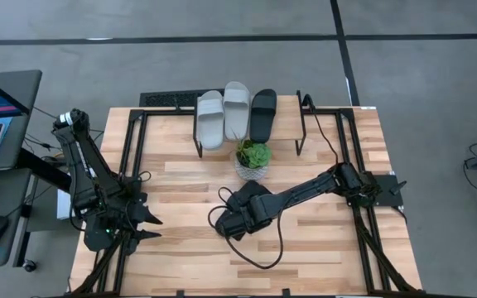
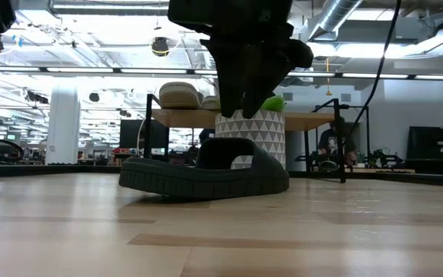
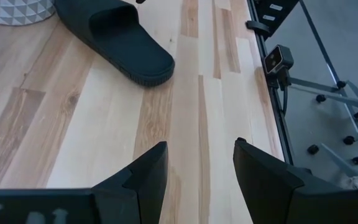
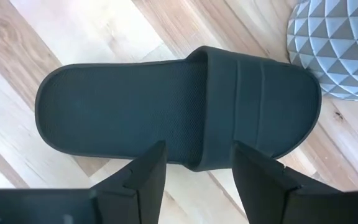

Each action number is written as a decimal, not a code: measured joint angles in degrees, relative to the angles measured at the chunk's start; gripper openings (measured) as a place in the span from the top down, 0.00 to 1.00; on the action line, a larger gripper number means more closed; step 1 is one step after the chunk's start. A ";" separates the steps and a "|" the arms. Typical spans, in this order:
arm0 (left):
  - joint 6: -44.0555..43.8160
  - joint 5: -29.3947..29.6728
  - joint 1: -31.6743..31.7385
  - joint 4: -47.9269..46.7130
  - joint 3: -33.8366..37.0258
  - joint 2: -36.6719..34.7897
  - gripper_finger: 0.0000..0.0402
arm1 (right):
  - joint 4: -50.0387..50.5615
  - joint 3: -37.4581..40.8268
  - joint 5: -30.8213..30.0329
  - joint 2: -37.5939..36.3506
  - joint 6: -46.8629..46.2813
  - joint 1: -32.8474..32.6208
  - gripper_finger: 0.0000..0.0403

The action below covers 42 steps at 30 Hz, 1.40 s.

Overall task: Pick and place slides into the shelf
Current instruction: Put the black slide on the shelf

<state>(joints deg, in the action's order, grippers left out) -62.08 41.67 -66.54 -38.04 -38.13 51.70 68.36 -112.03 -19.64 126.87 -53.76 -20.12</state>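
A black slide (image 4: 166, 106) lies sole down on the table in front of the plant pot, strap side toward the pot; the low view also has this slide (image 2: 206, 177). My right gripper (image 4: 197, 155) hangs open just above it, pointing steeply down, its fingers over the slide's side edge beside the strap; no touch shows. On the shelf (image 1: 290, 116) at the table's far edge rest two light grey slides (image 1: 210, 118) (image 1: 237, 108) and a black slide (image 1: 262, 114), side by side. My left gripper (image 1: 157, 228) waits open at the near left, with nothing between its fingers.
A white pot with a triangle pattern and a green plant (image 1: 253, 157) stands between the shelf and the black slide on the table, close behind that slide (image 2: 250, 135). Black frame rails run along the table's left and right sides. A cable loops in the air near the right arm (image 1: 259, 257).
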 joint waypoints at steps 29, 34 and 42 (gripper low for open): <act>-0.26 -0.09 0.00 0.22 0.00 0.00 0.57 | -3.28 2.32 0.28 0.00 4.23 0.07 0.57; -0.26 -0.11 -0.01 0.22 0.00 0.00 0.57 | -4.17 5.41 1.76 0.09 3.44 -0.03 0.57; -0.28 -0.15 0.00 0.22 0.00 0.00 0.57 | -3.87 7.80 -1.10 0.09 1.27 0.37 0.60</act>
<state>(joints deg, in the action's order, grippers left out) -62.37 41.52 -66.55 -37.82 -38.13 51.70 64.49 -104.23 -20.73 126.96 -52.48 -19.75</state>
